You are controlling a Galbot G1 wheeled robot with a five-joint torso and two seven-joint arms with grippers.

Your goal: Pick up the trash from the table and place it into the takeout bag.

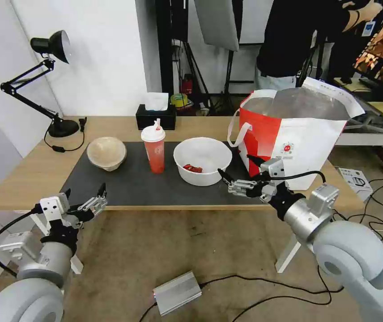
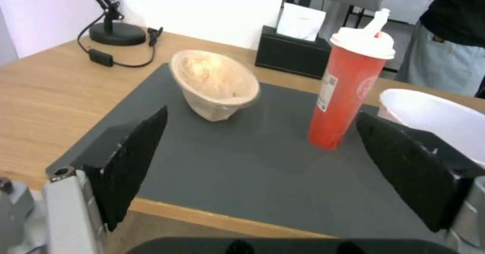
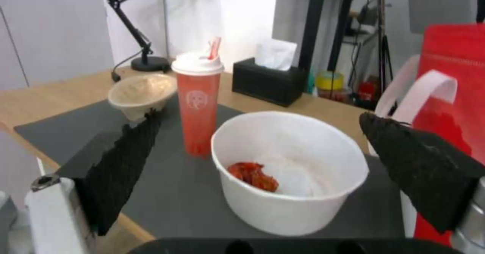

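pulp bowl (image 1: 106, 153) left, cup (image 1: 154, 150) middle, plastic bowl (image 1: 202, 161) right, on mat (image 1: 124, 181)

Left tool (image 2: 263, 148) is open, its two black pads (image 2: 132, 159) spread wide above the near edge of the table (image 2: 45, 94), holding nothing. Between them lies the dark grey mat (image 2: 242, 170). On it sits a beige pulp bowl (image 2: 215, 83), tilted, and a red paper cup (image 2: 346, 85) upright with white lid and straw. White bowl (image 2: 434, 119) just beside cup. Black tissue box (image 2: 293, 53) and lamp base (image 2: 117, 33) sit behind.
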